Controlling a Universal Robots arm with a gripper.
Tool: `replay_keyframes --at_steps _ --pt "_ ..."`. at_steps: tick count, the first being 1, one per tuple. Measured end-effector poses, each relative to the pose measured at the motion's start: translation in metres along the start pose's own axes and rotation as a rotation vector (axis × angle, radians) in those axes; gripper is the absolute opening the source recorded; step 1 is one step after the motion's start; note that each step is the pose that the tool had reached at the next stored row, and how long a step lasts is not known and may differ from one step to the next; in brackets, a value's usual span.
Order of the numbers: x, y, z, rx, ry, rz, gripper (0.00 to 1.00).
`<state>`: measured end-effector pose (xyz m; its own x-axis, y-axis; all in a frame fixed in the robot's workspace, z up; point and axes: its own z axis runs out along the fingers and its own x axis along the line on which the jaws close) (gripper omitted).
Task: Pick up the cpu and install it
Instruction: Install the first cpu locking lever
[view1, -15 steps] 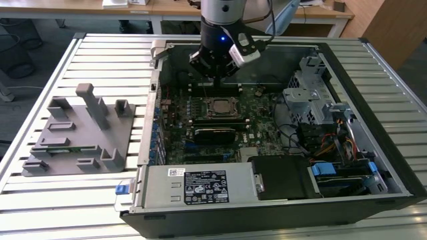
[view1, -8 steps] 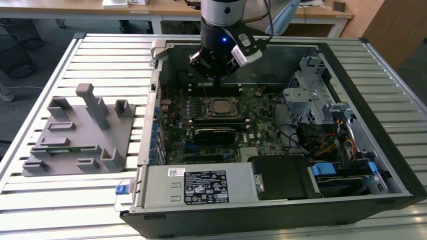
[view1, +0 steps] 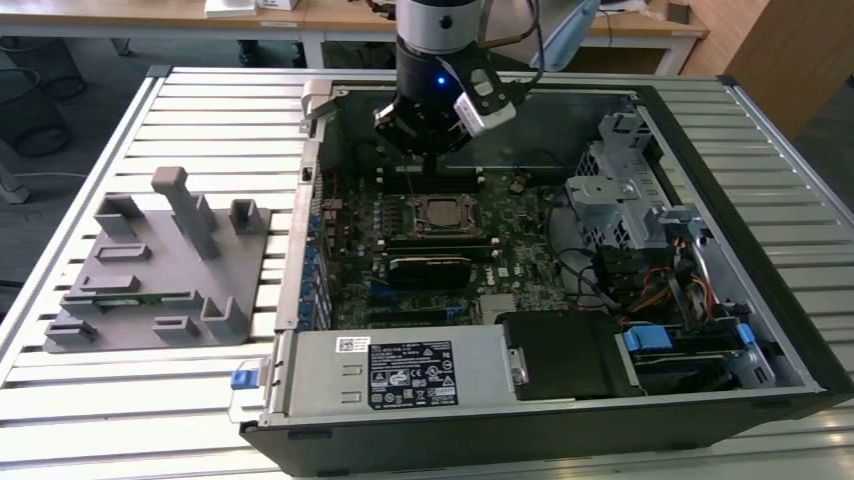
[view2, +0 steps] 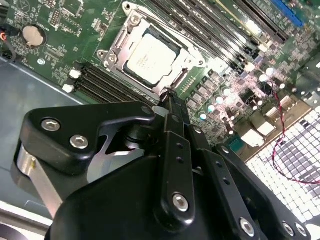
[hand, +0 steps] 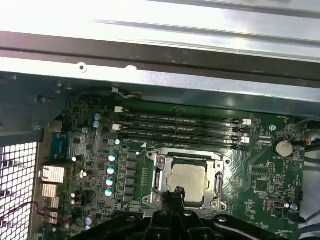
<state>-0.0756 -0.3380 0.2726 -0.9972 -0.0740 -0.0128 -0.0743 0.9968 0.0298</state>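
**CPU seated in its socket, gripper hanging just above**

Black gripper (view2: 170, 107) links crowd the near part of both wrist views, narrowing to a slim tip that sits close over the edge of the socket frame (view2: 187, 55). The fingers are closed, and nothing appears to be held between them.

One cpu (hand: 188, 179) lies flat inside the socket frame on the green motherboard (view1: 534, 225), its pale metal top facing up; in the exterior view the cpu (view1: 438, 212) sits directly under the arm's wrist. Four long black memory slots (hand: 180, 127) run side by side next to the socket, all seemingly vacant, though glare makes that hard to confirm.

One open computer case (view1: 747, 250) rests on the slatted metal table (view1: 200, 110) and holds the motherboard, a drive cage (view1: 621, 195) and a power supply (view1: 387, 375). Toward the exterior view's left, one grey plastic tray (view1: 80, 330) lies on the table, with one thin green memory stick (view1: 130, 297) lying in it.
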Motion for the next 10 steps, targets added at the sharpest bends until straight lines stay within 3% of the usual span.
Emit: replay_keyframes --at_steps 10 --pt "0.0020 0.0001 0.0000 0.0000 0.0000 0.000 0.11"
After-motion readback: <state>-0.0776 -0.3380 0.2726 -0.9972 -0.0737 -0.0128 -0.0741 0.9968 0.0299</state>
